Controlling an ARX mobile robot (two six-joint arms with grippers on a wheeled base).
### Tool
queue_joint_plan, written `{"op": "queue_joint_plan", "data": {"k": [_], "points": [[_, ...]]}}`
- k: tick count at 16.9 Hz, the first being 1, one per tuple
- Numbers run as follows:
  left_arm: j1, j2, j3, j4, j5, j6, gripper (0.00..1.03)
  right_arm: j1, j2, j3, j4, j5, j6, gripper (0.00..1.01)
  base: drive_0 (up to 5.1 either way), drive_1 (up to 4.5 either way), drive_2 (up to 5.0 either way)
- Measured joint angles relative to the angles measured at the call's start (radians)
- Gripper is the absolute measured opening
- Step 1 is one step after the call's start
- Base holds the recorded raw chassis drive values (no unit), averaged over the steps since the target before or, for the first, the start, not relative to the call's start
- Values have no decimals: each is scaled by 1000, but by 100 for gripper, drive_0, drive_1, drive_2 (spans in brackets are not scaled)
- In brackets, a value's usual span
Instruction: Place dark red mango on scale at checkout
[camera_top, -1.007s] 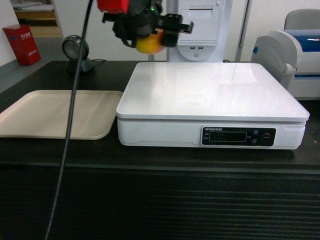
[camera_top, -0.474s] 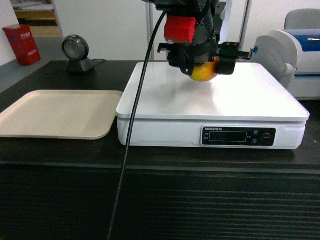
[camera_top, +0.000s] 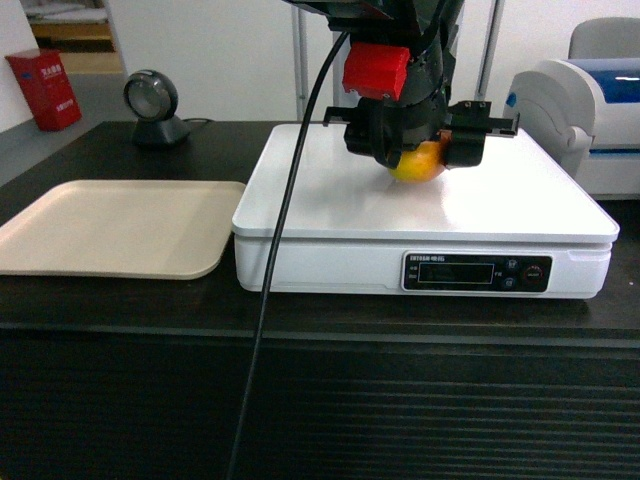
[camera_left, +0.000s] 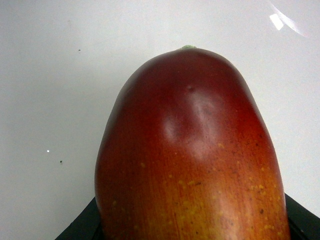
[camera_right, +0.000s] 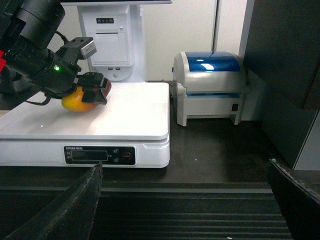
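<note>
Left gripper (camera_top: 418, 150) clamps dark red mango (camera_top: 420, 162), seemingly touching scale (camera_top: 330, 190); beige tray (camera_top: 110, 225) alongside

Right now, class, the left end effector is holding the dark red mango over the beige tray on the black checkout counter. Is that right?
Not quite. The left end effector holds the dark red mango over the white scale, not the beige tray, which lies bare to the scale's left on the checkout. The head view shows this.

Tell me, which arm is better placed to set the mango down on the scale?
Left: its hand holds the red-and-yellow oval mango over the white flat-topped scale. The right hand waits open, off it.
</note>
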Motion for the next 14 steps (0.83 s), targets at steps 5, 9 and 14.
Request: {"op": "queue_joint_plan", "data": {"k": [5,9,14], "points": [[-3,0,-24,6,0,0,77,0,0,0,0,0,0,98,0,0,0],[2,0,-31,28,0,1,97,0,0,0,0,0,0,98,0,0,0],[26,-43,-43,114,-3,1,98,0,0,0,0,0,0,98,0,0,0]]}}
